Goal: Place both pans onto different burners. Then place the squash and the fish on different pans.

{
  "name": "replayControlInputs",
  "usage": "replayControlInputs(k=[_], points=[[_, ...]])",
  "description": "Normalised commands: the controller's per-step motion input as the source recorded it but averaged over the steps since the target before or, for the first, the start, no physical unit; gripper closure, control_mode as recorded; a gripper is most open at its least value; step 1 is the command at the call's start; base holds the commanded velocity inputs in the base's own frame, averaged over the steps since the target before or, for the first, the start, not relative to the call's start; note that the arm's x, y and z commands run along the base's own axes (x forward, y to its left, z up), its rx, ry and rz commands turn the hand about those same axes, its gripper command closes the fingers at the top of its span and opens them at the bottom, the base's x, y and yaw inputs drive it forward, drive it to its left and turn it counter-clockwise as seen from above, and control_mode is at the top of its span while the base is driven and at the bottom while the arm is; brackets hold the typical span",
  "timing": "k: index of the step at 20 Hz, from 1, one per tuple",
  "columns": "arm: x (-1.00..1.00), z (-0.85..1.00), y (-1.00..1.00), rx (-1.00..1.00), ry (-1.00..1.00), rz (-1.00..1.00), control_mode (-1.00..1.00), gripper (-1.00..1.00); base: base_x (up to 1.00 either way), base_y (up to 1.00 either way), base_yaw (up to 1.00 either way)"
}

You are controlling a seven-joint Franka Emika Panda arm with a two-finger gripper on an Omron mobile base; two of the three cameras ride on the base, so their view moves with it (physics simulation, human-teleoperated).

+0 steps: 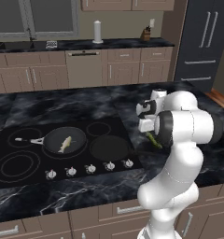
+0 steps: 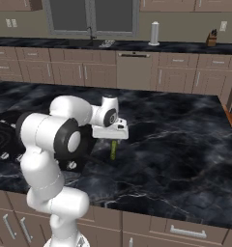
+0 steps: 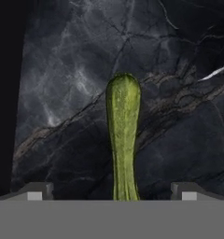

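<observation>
Squash [image 3: 123,140] lies on the dark marble tabletop [image 3: 179,70] just right of the cooktop [image 1: 20,172], centred between the wide-open fingers [image 3: 37,192], which hold nothing. The fish [image 1: 65,144] sits in a pan [image 1: 62,140]; the neighbouring burner is bare. Risk: the smooth, rounded squash may roll or squirt out if the fingers close off-centre or too near its thin end. Open marble surrounds the squash; the cooktop edge lies close by.

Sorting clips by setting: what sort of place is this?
A rendered home kitchen: a black cooktop set in a marble counter, wood cabinets, and a sink under a window.
</observation>
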Motion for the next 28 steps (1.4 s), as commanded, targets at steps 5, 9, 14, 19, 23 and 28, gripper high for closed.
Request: replayControlInputs(k=[5, 9, 14, 19, 23, 28], points=[[0.33, -0.24, 0.00, 0.00, 0.00, 0.00, -1.00, -1.00, 0.00, 0.00, 0.00], [0.13, -0.32, -0.09, 0.00, 0.00, 0.00, -1.00, -1.00, 0.00, 0.00, 0.00], [0.03, -0.27, -0.13, 0.00, 0.00, 0.00, -1.00, -1.00, 0.00, 0.00, 0.00], [0.01, -0.23, -0.03, 0.00, 0.01, 0.00, -1.00, -1.00, 0.00, 0.00, 0.00], [0.05, -0.25, 0.00, 0.00, 0.04, 0.00, -1.00, -1.00, 0.00, 0.00, 0.00], [0.12, -0.19, 0.00, 0.00, 0.04, 0.00, -1.00, -1.00, 0.00, 0.00, 0.00]])
